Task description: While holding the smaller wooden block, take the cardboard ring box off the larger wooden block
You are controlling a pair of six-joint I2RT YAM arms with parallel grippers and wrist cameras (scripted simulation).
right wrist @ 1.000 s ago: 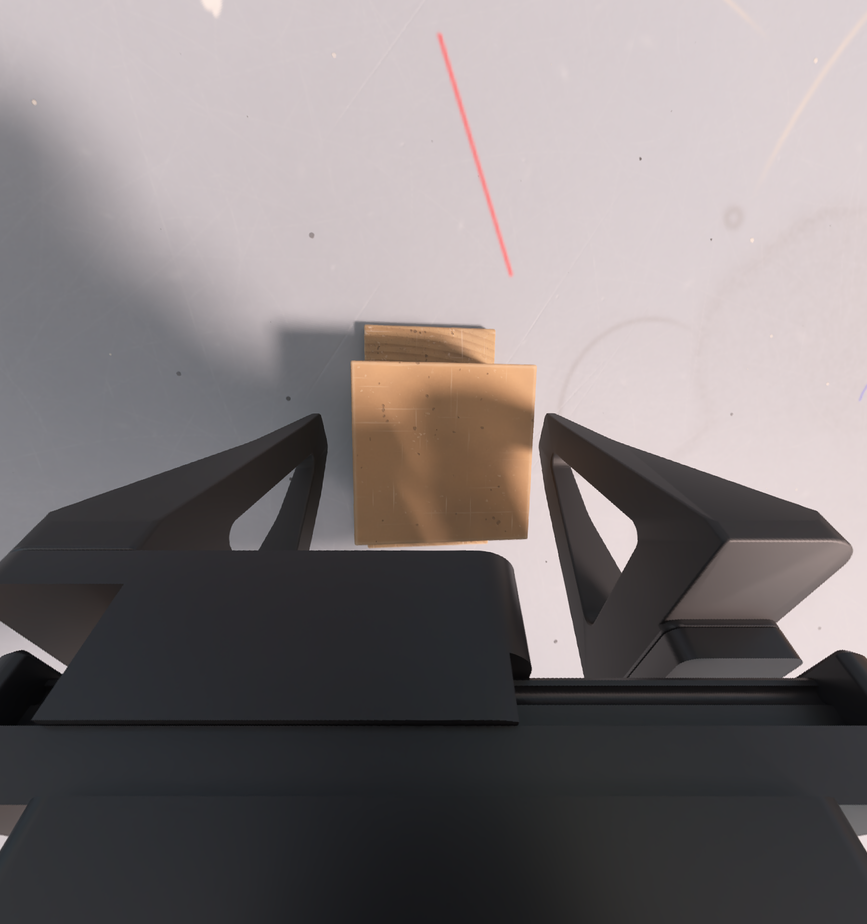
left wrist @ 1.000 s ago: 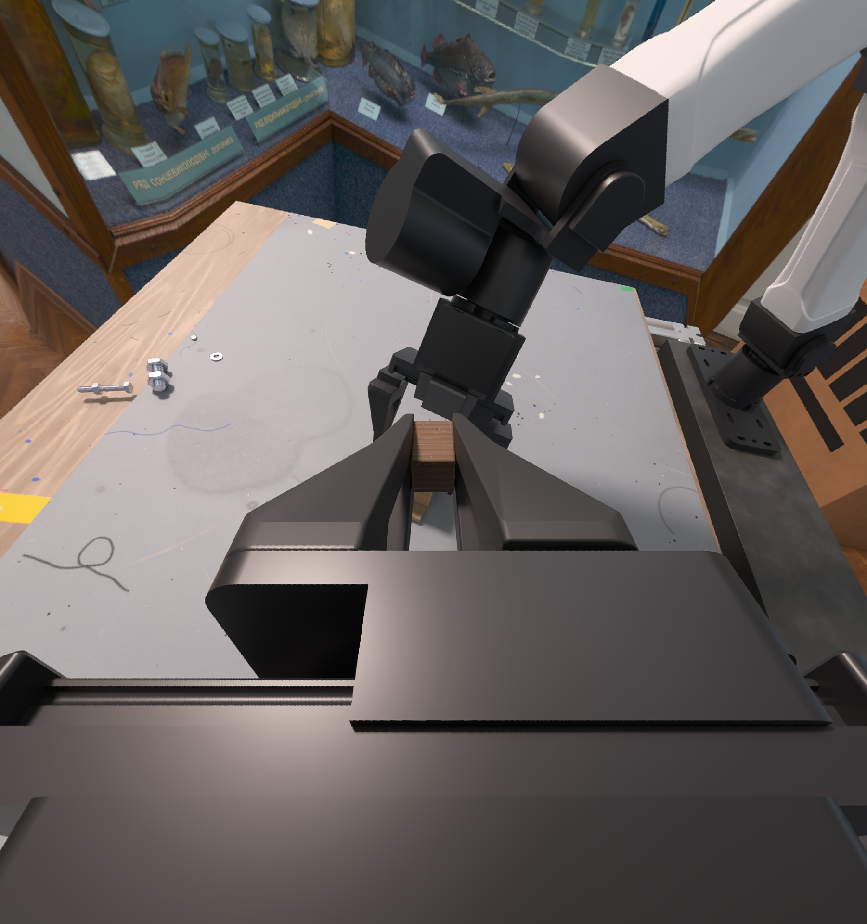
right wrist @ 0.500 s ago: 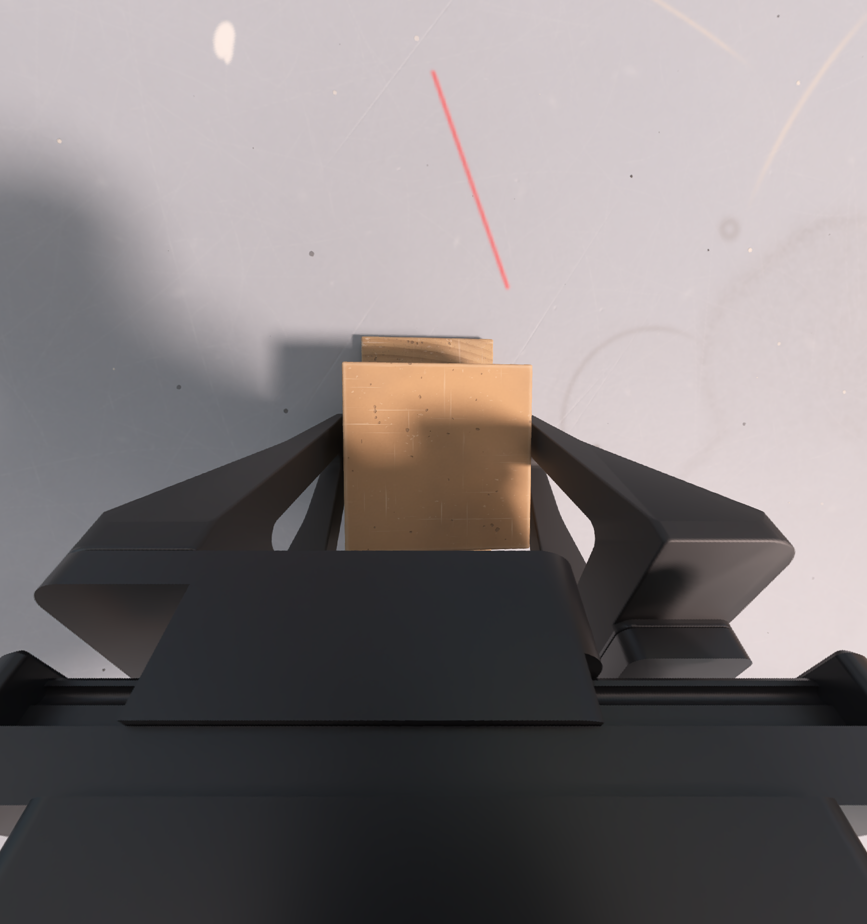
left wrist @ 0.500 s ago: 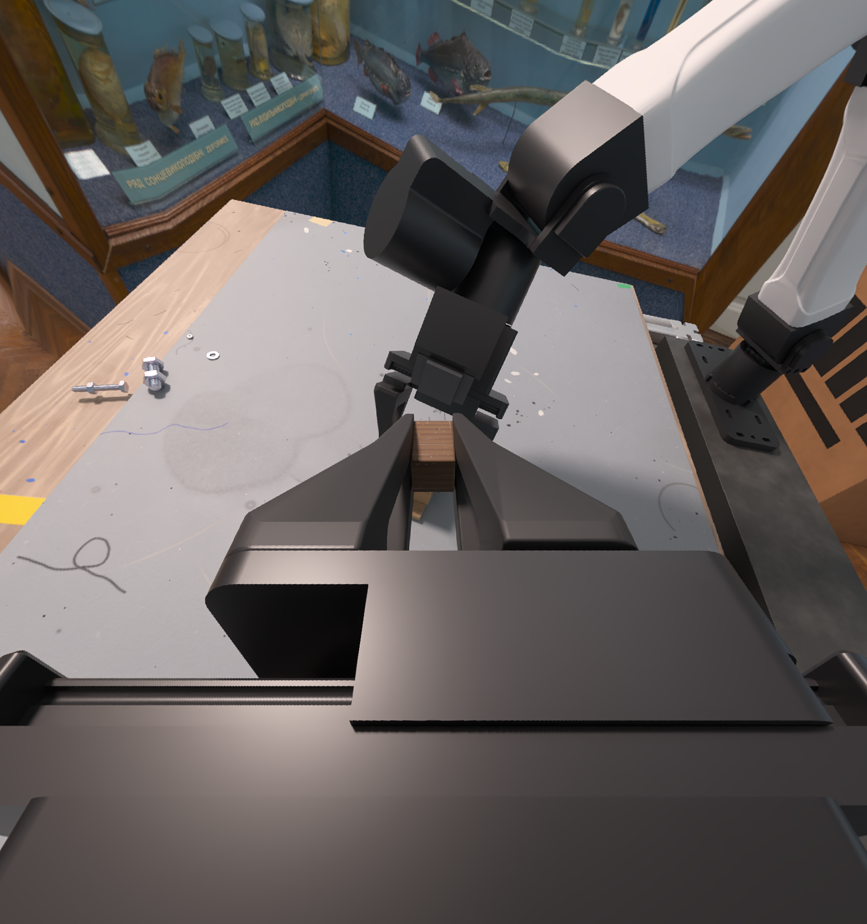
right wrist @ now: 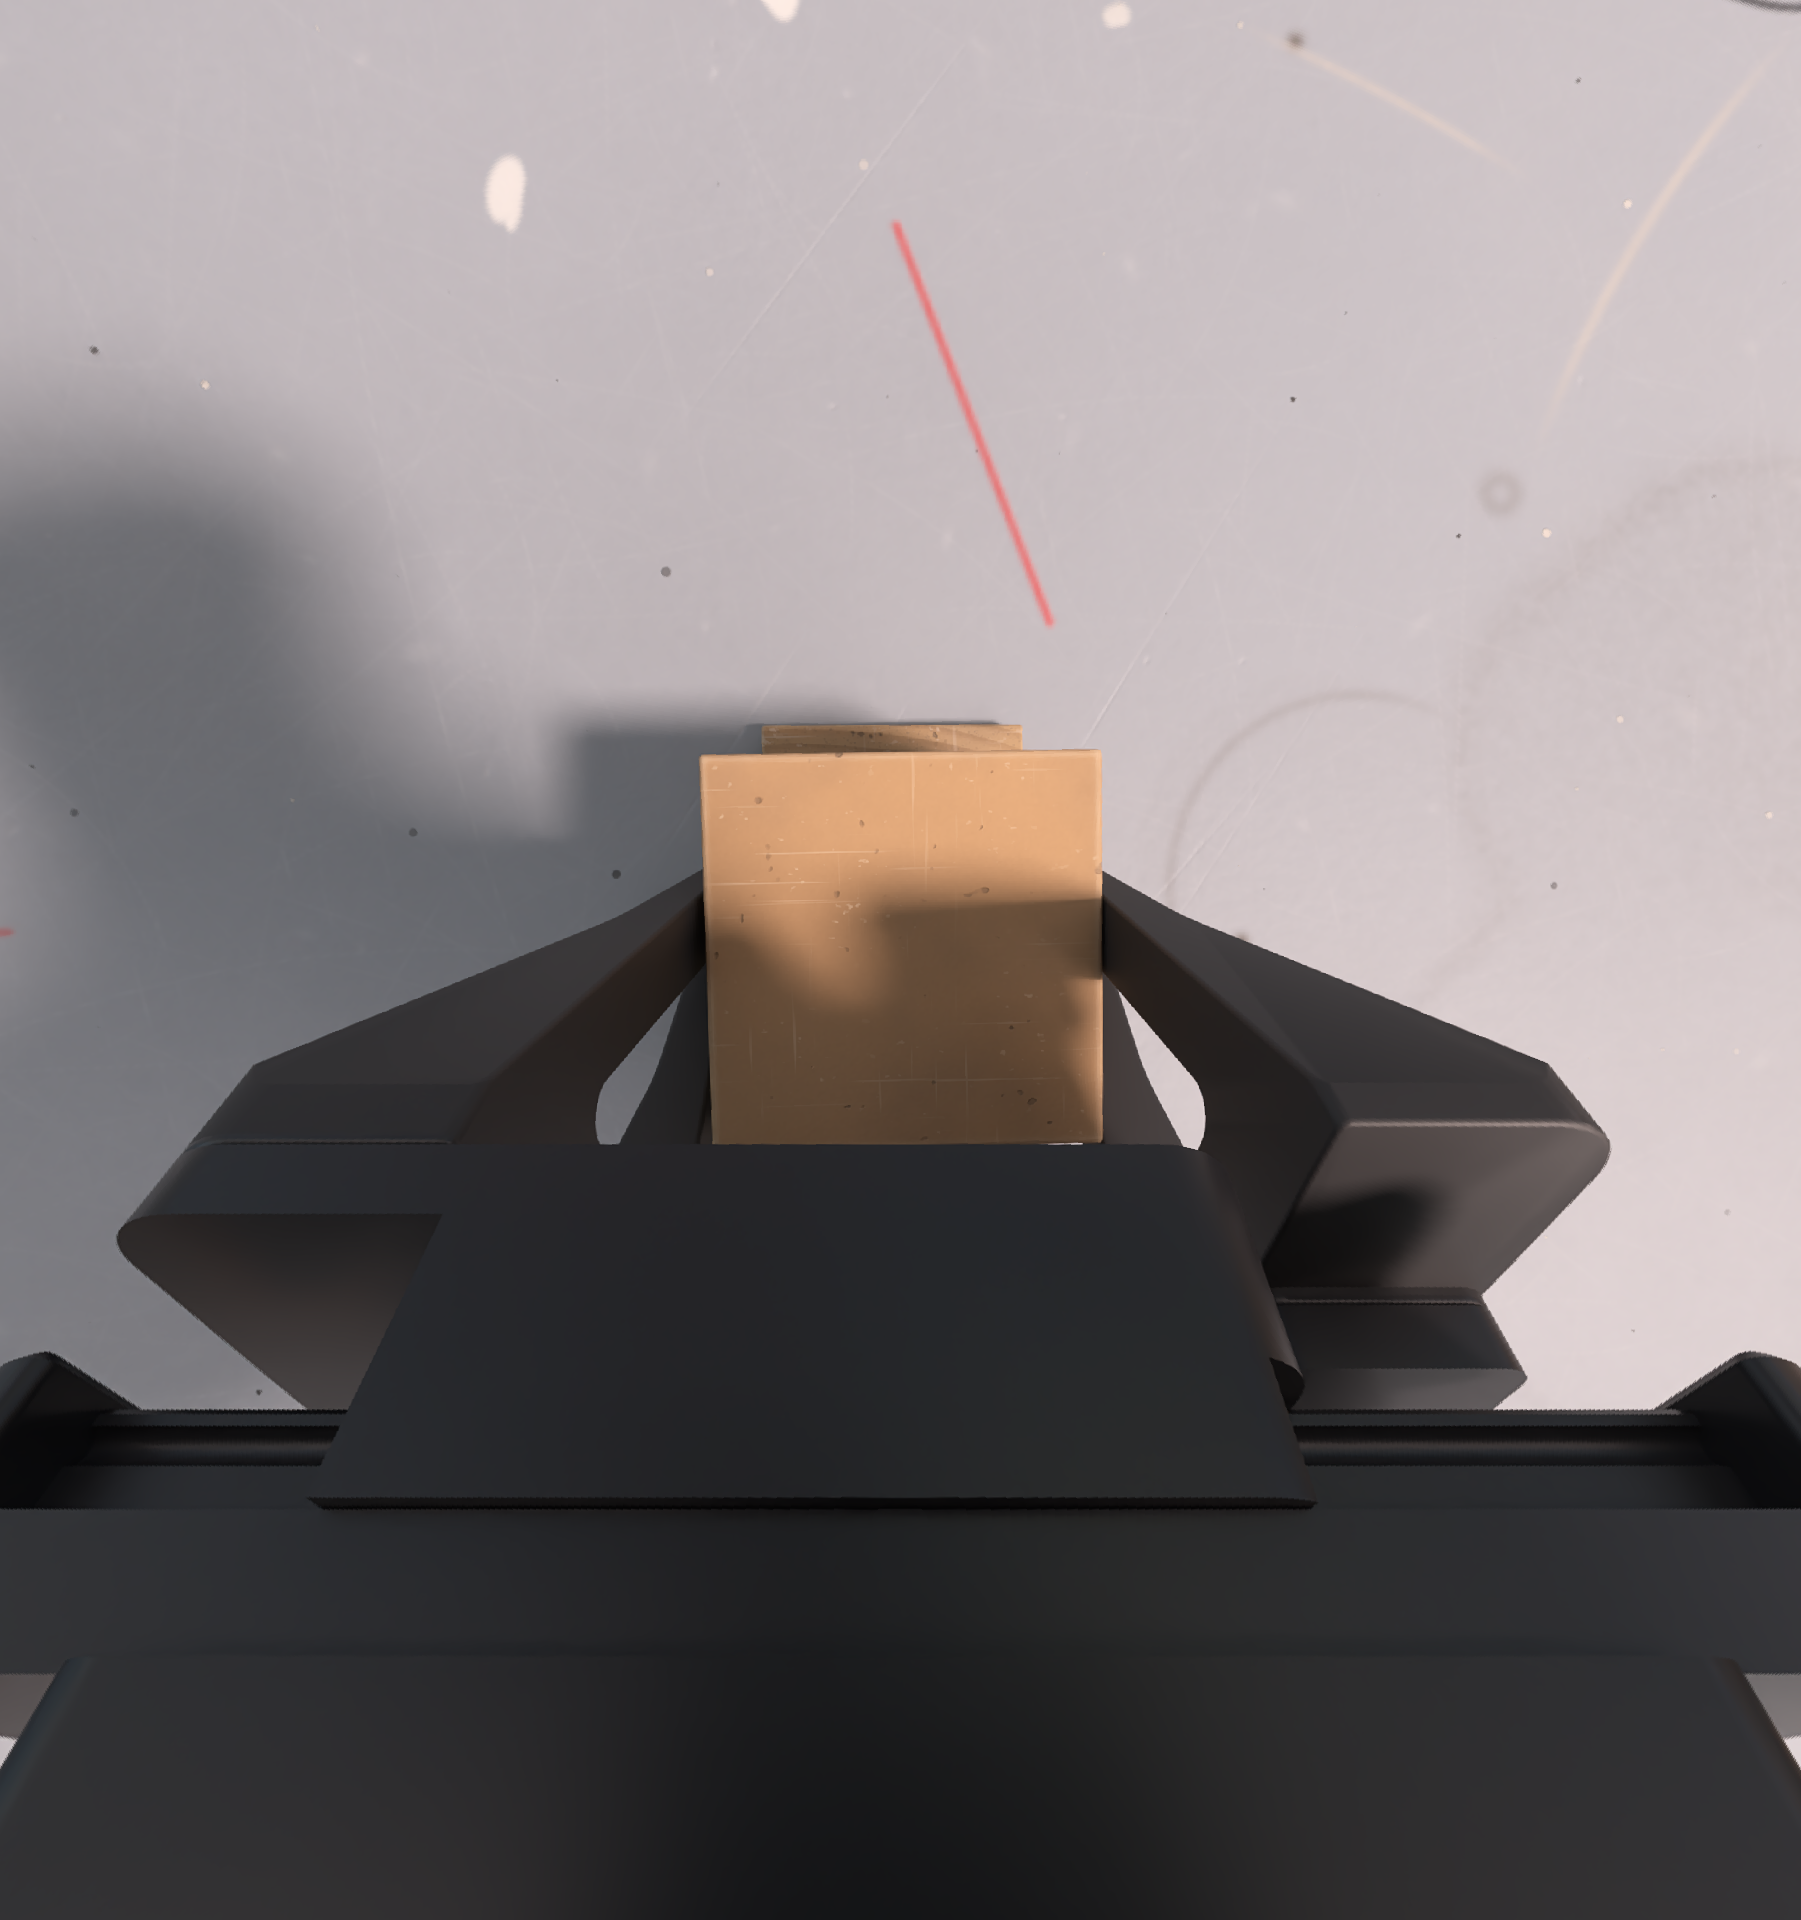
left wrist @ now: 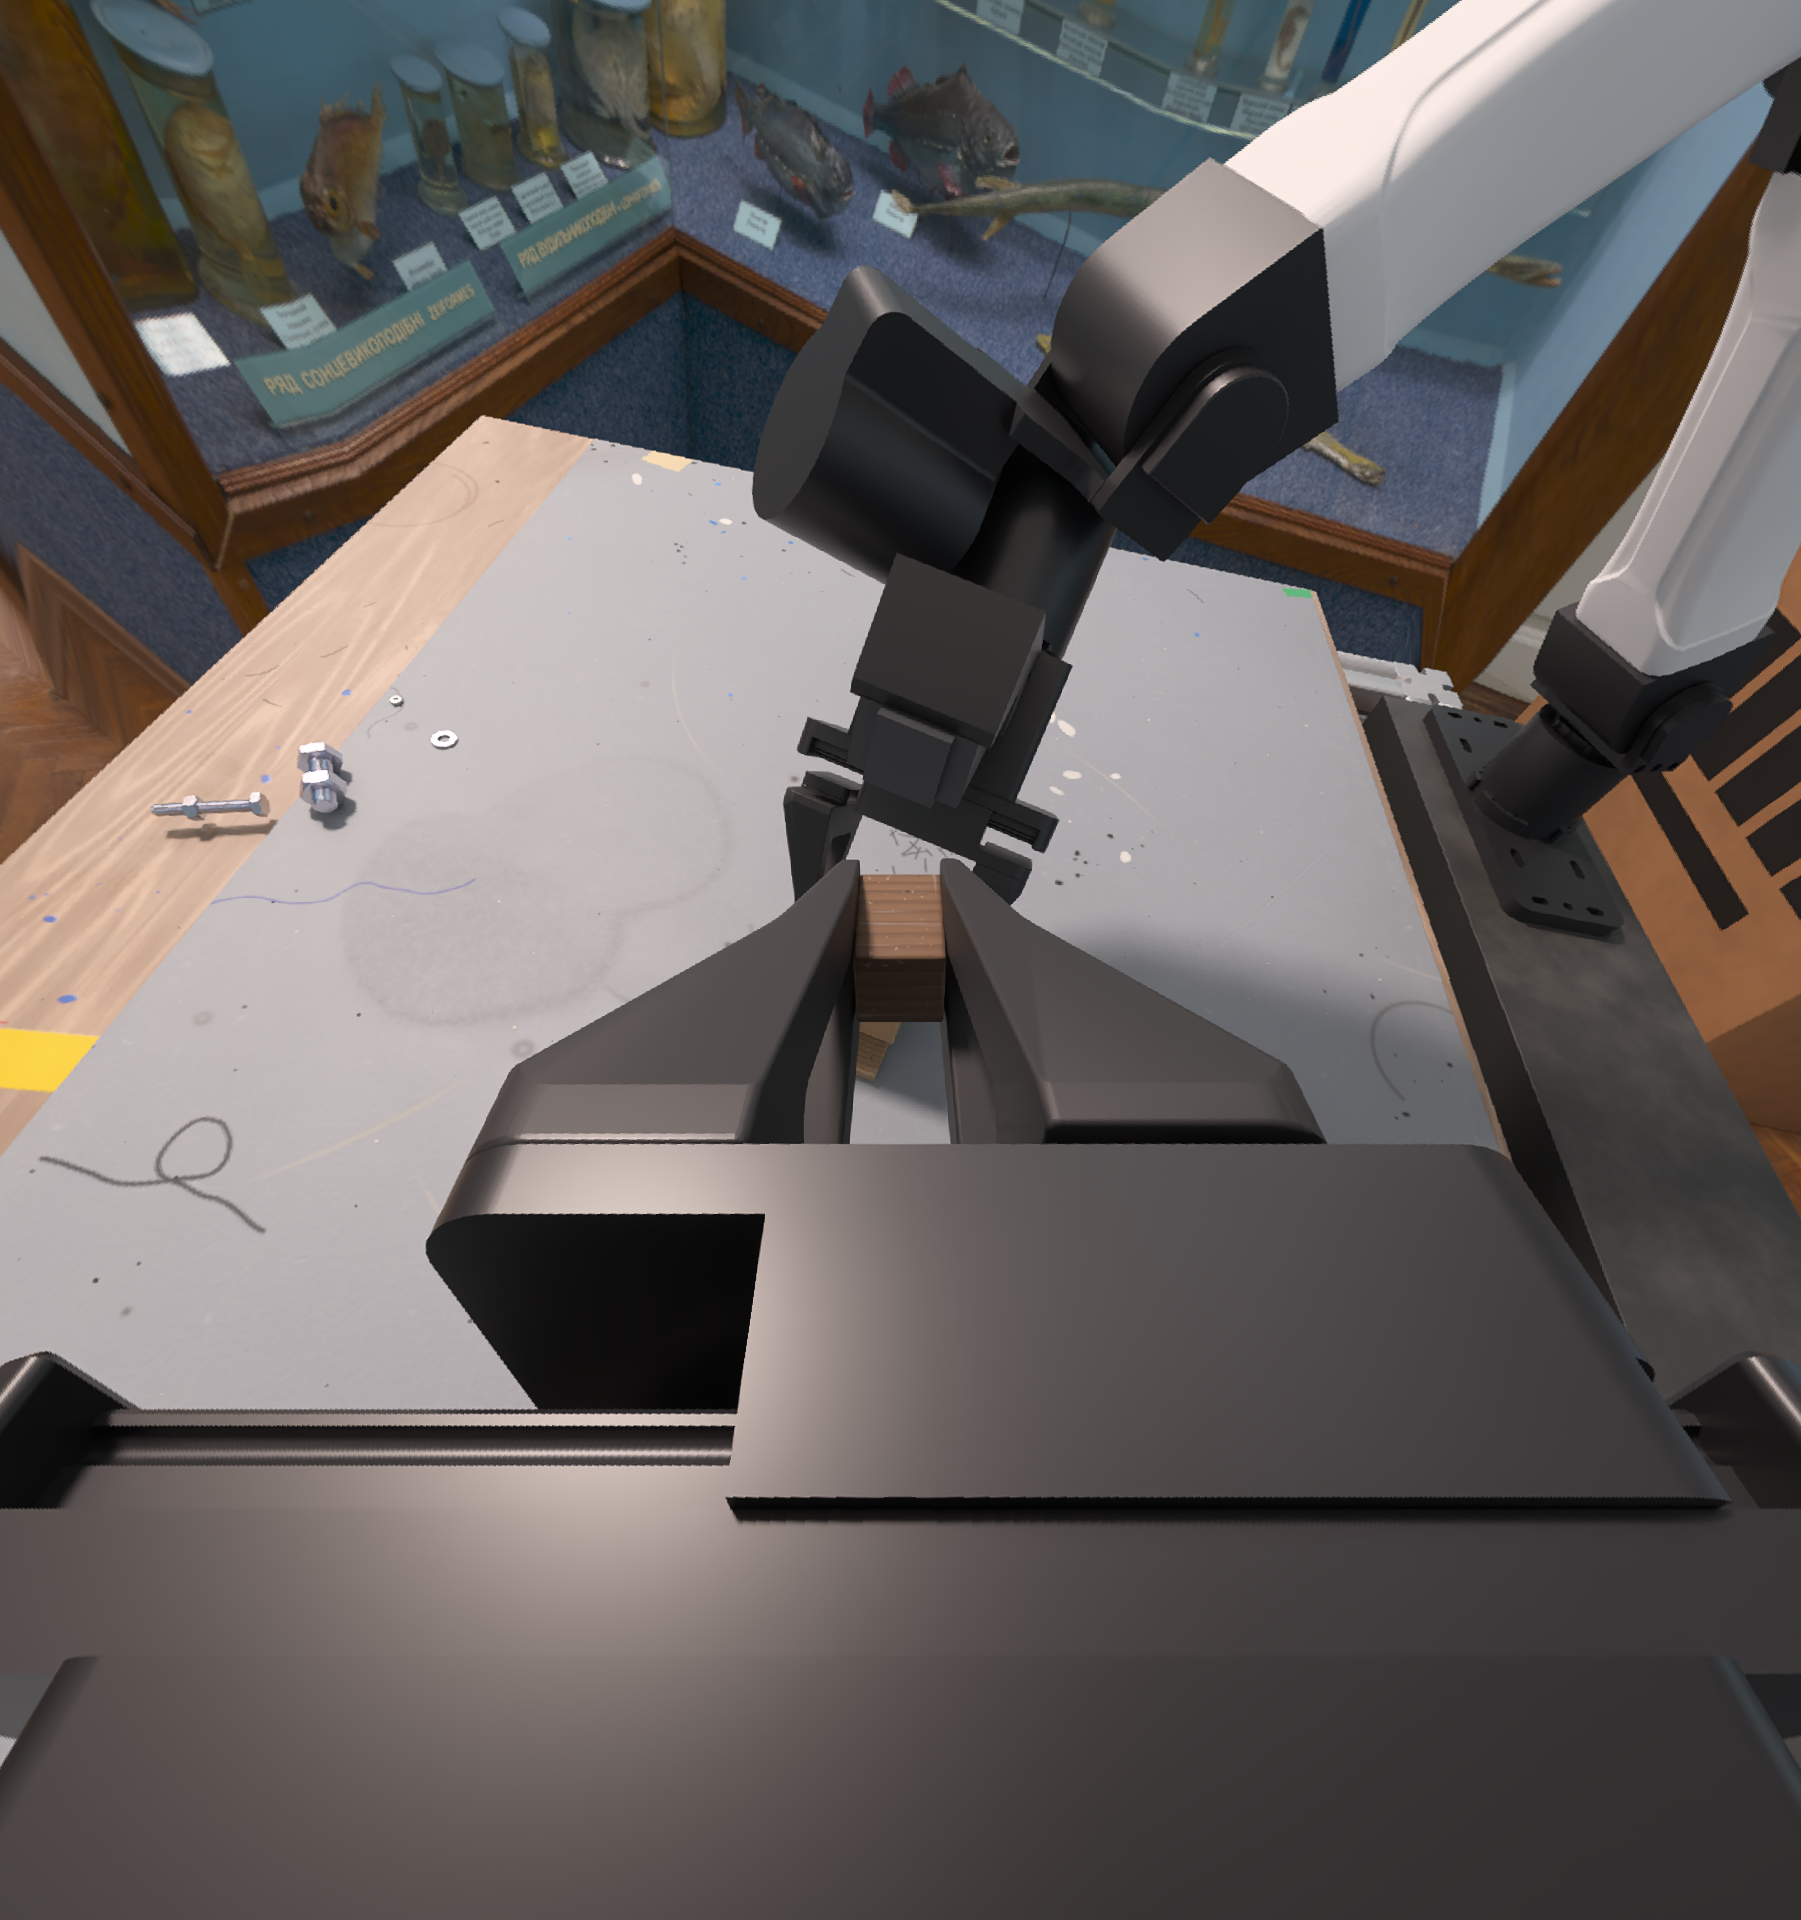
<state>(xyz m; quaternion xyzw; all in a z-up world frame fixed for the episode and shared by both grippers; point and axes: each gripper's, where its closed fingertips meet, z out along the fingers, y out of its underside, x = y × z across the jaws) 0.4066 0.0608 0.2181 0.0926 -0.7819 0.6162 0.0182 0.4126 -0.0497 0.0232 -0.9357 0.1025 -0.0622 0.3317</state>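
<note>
From your right wrist view, the cardboard ring box [right wrist: 901, 945] hides nearly all of the larger wooden block [right wrist: 891, 739]; only a sliver shows past its far edge. The right claw [right wrist: 901, 904] body cuts off the box's near end. From your left wrist view, the smaller wooden block [left wrist: 898, 948] hides the box.

Open grey tabletop [right wrist: 1395, 312] all round the boxed right claw [right wrist: 901, 935]; bolts [left wrist: 252, 800] well apart near the left edge.
</note>
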